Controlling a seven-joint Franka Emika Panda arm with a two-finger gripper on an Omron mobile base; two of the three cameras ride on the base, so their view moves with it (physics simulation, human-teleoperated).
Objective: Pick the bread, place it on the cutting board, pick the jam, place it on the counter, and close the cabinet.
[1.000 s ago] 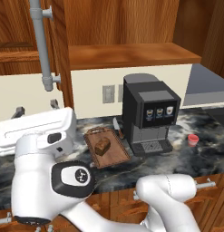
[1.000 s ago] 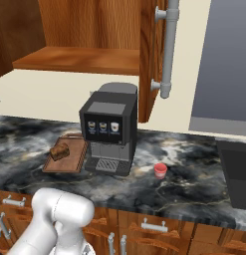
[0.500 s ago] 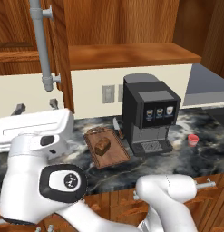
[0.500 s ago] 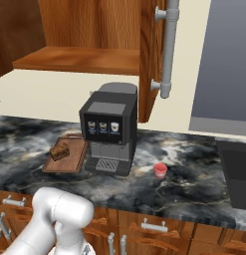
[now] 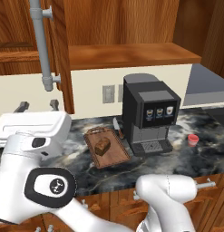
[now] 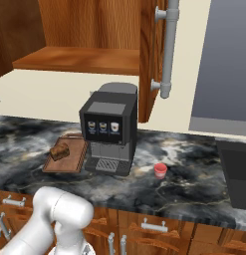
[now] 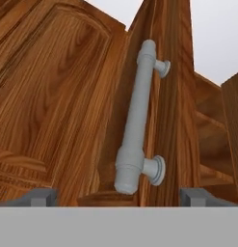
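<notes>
Hand view: gripper (image 7: 118, 198) fingers spread wide, empty, facing the reddish-brown wooden cabinet's (image 7: 53, 96) grey tube handle (image 7: 137, 120) at 12 o'clock.

Even, bright rendered light; soft shadows under coffee machine (image 5: 149, 115); sharp focus, no glare.

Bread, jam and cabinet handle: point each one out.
bread (image 5: 102, 146), left base view, on its rounded top.
jam (image 6: 160, 171), right base view, on the jar's side.
cabinet handle (image 7: 137, 118), hand view, on the middle of the grey tube.
</notes>
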